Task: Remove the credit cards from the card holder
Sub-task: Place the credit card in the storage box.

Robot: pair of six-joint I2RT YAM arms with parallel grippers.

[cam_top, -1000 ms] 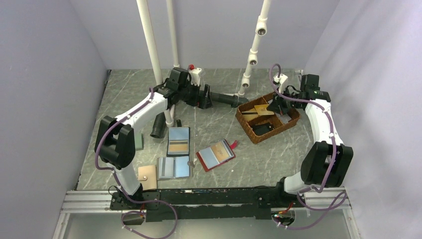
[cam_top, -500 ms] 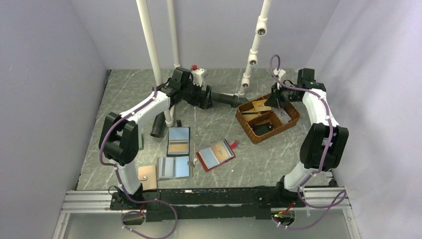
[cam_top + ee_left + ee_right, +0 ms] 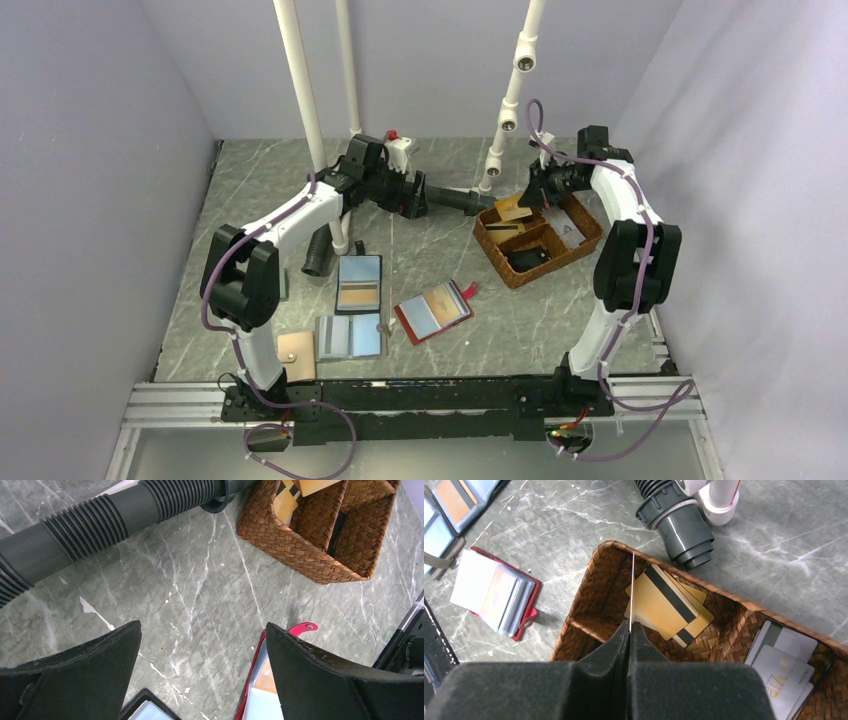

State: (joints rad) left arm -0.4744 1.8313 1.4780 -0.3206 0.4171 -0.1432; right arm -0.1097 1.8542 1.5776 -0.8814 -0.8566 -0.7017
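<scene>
The card holder, a small red wallet (image 3: 433,311), lies open on the table with a tan-orange card showing in its panels; it also shows in the right wrist view (image 3: 499,597) and by its red edge in the left wrist view (image 3: 255,675). My right gripper (image 3: 535,190) is shut on a credit card (image 3: 631,590), seen edge-on, above the far-left compartment of the woven basket (image 3: 589,575). Two gold cards with black stripes (image 3: 669,605) lie in that compartment. Pale cards (image 3: 781,665) lie in another. My left gripper (image 3: 415,195) is open and empty, high above the table (image 3: 202,625).
The basket (image 3: 497,258) stands at the back right. A grey corrugated hose (image 3: 455,200) lies behind it, by white pipes (image 3: 305,90). A dark-framed blue wallet (image 3: 359,283), a pale blue bifold (image 3: 350,337) and a tan wallet (image 3: 296,353) lie left of the red wallet.
My right arm has swung left and back, carrying the card from over the basket's back middle to above its far-left compartment. The left arm has hardly moved.
</scene>
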